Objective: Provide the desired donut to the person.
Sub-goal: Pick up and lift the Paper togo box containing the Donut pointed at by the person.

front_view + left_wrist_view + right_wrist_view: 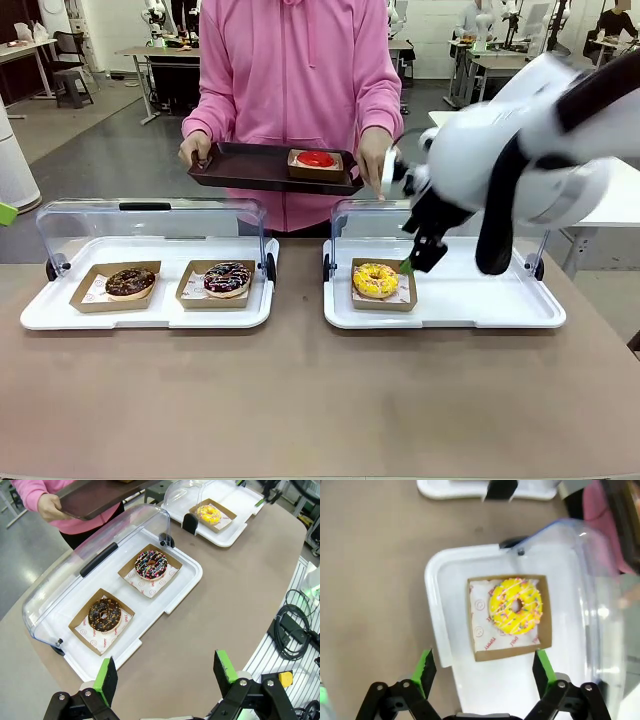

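1. Left gripper [165, 675]: jaws wide apart, nothing between the green pads [106, 679]. It hangs over bare table beside the left white tray [187, 580].

2. Right gripper [485, 672]: jaws open, holding nothing. It is above the right white tray [437, 605], with the yellow donut [516, 605] just ahead of the fingertips. From the front, this gripper [420, 258] points down just beside the donut's box, apart from it.

3. Markings: each donut sits in a brown cardboard box [545, 625] on a white paper liner [482, 625]. The liners carry red print and small round marks. The lettering includes the word YUMMY.

4. Donut positions:
- Red donut [316, 159]: in its box on the dark tray [240, 170], which the person [300, 60] holds at its left end with one hand [195, 150], the other hand pointing down toward the yellow donut, behind the table.
- Yellow donut: at the left end of the right white tray, under its raised clear cover [365, 215].
- Chocolate donut [130, 282] and dark sprinkled donut [227, 278]: side by side on the left white tray, whose clear cover [150, 225] stands open behind them.

5. Surface: a matt brown table [300, 400]. The two white trays sit side by side on it, near each other.

6. Room: a grey floor [90, 150] with further tables [150, 50] behind the person. Black cables [292, 625] lie on a pale ribbed surface off the table edge.
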You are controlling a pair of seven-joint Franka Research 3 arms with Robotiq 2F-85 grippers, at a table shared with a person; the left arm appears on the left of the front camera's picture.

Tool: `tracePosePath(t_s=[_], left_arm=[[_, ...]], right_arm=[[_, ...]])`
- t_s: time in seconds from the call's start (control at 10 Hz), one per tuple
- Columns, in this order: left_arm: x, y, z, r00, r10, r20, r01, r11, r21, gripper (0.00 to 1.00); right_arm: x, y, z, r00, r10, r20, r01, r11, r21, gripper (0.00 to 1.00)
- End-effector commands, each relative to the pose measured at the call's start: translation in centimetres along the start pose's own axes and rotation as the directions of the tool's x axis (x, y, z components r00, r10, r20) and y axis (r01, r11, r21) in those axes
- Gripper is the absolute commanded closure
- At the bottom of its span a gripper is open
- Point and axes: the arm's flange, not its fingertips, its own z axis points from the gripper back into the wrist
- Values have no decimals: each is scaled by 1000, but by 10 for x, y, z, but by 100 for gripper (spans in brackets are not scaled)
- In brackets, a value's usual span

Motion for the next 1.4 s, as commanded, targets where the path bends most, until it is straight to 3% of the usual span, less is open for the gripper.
tracePosePath(t_s=[0.0, 0.4, 0.7, 0.9, 1.3], left_arm=[[-1, 1, -1, 1000, -2, 7, 2, 1000, -3, 0], [-1, 1, -1, 1000, -2, 7, 2, 1000, -3, 0], [-1, 1, -1, 1000, -2, 7, 2, 1000, -3, 0], [-1, 1, -1, 1000, -2, 7, 2, 1000, -3, 0], [-1, 1, -1, 1000, -2, 7, 2, 1000, -3, 0]], right_arm=[[-5, -12, -28, 998, 56, -42, -56, 998, 3, 0], [-17, -4, -70, 990, 67, -122, -63, 997, 36, 0], [-23, -13, -85, 988, 84, -132, -78, 996, 48, 0], [-29, -23, -92, 992, 25, -123, -13, 994, 104, 0], [-33, -23, -100, 991, 54, -118, -41, 993, 110, 0]])
